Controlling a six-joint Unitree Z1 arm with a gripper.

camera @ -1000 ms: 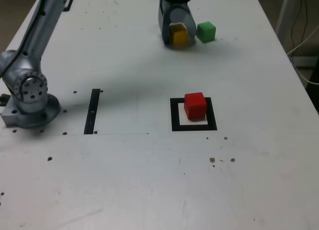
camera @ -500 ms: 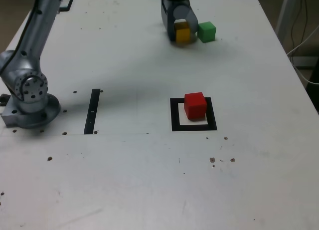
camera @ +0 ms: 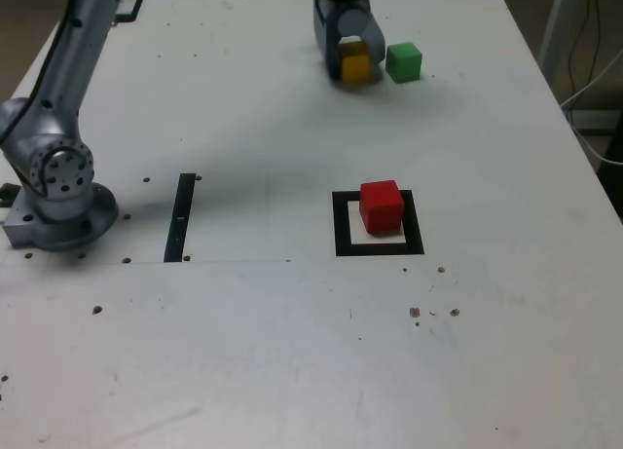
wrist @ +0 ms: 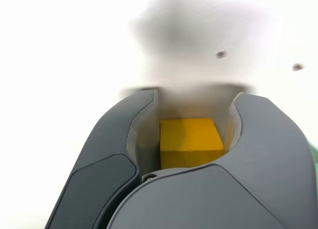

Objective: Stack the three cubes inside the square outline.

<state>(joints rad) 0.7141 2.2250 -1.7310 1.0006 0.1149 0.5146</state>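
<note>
The yellow cube (wrist: 189,137) is pinched between the fingers of the gripper (wrist: 198,94), well beyond the square outline (camera: 344,225) and slightly toward the exterior view's left of it. Inside that outline, the red cube (camera: 382,206) is seen, with nothing stacked on it. The coming move is judged to turn on that line: the yellow cube would need to be raised, carried back toward the outline with a small drift to the exterior view's right, and lowered squarely on the red one. The green cube (camera: 403,62) is left likewise beyond the outline, slightly to the exterior view's right of it, and could be brushed during the lift.
</note>
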